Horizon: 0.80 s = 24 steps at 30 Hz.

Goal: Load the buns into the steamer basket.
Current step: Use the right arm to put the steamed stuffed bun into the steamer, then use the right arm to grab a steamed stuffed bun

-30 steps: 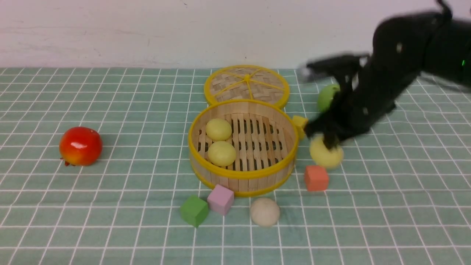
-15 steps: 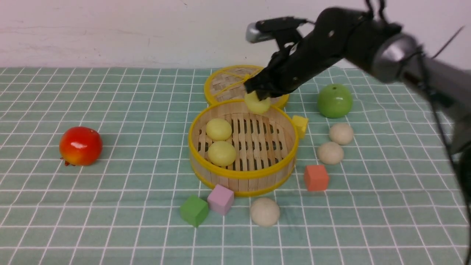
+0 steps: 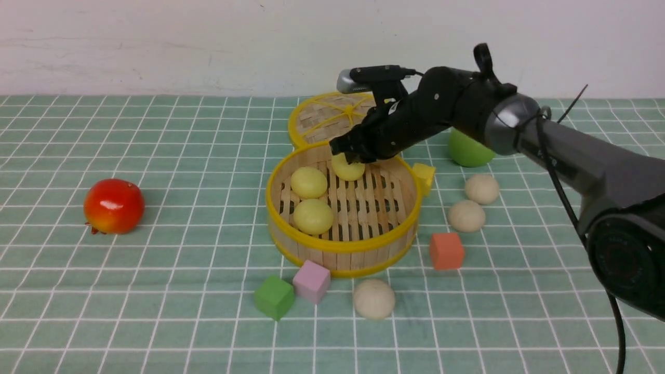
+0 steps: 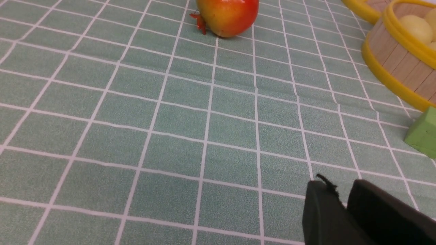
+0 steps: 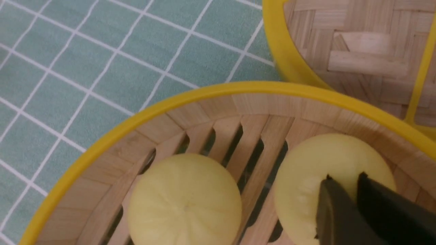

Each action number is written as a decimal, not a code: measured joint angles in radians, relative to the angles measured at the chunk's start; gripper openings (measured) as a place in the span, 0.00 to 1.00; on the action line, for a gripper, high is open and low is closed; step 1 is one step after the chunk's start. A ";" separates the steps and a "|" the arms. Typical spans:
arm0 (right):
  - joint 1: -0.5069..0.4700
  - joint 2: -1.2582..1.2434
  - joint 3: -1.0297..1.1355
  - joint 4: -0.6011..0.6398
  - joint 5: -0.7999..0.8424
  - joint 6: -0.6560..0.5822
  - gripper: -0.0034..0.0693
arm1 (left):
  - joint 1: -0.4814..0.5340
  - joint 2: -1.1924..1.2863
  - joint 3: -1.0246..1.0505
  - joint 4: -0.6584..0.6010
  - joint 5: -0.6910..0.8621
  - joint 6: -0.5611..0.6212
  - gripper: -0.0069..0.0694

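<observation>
While within basket (image 3: 340, 245), three yellow buns (image 3: 308, 182)

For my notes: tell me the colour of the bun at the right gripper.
The bun is pale yellow; the right wrist view shows it best.

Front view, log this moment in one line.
basket: two yellow buns resting | right claw: on third yellow bun at basket's rear, grip unclear | outside: three beige buns | left claw: empty, over cloth
</observation>
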 joint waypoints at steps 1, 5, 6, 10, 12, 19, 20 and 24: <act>0.000 -0.005 0.000 -0.003 0.005 0.012 0.27 | 0.000 0.000 0.000 0.000 0.000 0.000 0.24; -0.013 -0.057 0.000 -0.007 0.079 0.023 0.48 | 0.000 0.000 0.000 0.000 0.000 0.000 0.24; -0.013 -0.061 0.000 -0.007 0.085 0.023 0.49 | 0.000 0.000 0.000 0.000 0.000 0.000 0.24; -0.076 -0.195 0.000 -0.011 0.244 0.000 0.62 | 0.000 0.000 0.000 0.000 0.000 0.000 0.25; -0.117 -0.266 -0.001 -0.025 0.330 -0.023 0.64 | 0.000 0.000 0.000 0.000 0.000 0.000 0.25; -0.261 -0.348 -0.001 -0.136 0.497 -0.024 0.63 | 0.000 0.000 0.000 0.000 0.000 0.000 0.26; -0.287 -0.349 0.021 -0.151 0.503 0.013 0.62 | 0.000 0.000 0.000 0.000 0.000 0.000 0.26; -0.308 -0.327 0.119 -0.174 0.482 0.071 0.56 | 0.000 0.000 0.000 0.000 0.000 0.000 0.27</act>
